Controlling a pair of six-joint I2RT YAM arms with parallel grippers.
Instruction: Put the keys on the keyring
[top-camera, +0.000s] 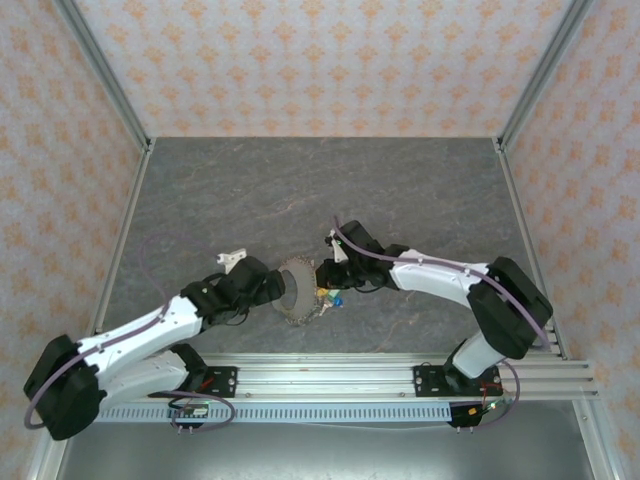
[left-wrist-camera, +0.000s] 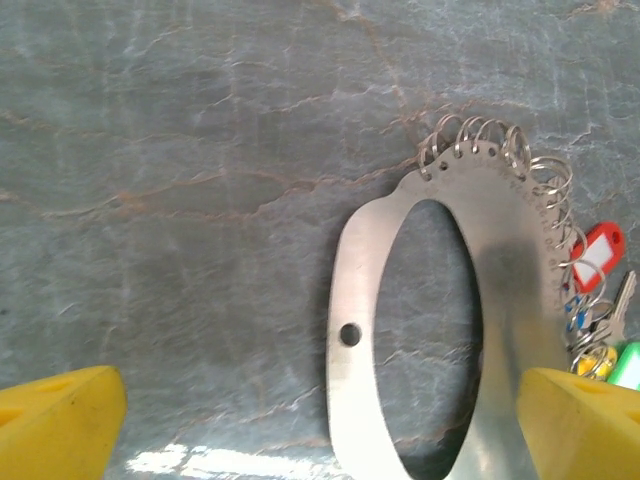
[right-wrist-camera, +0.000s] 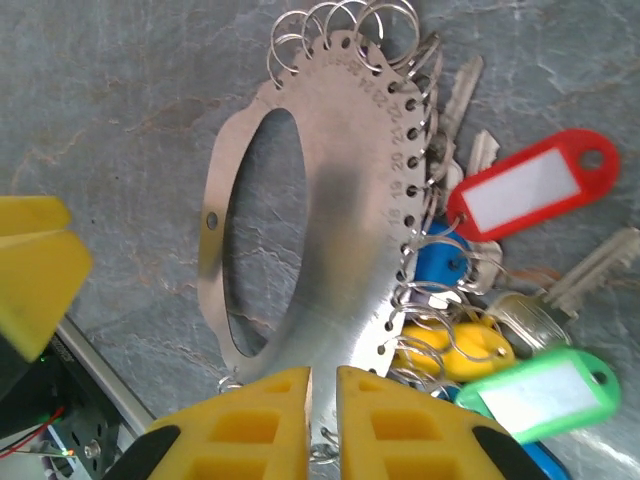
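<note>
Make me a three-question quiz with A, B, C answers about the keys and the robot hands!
1. Where by the keyring are the keys? A in its big hole; B along its ringed edge; C far off.
2. Which tag colour is there? A black; B red; C brown.
3. The right gripper is: A wide open; B holding a tag; C nearly shut, holding nothing.
1 B: the keys bunch at the edge rings. 2 B: a red tag lies there. 3 C: its fingers are just a little apart, with nothing between them.

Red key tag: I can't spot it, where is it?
The red tag lies right of the keyring in the right wrist view, above the green tag.
</note>
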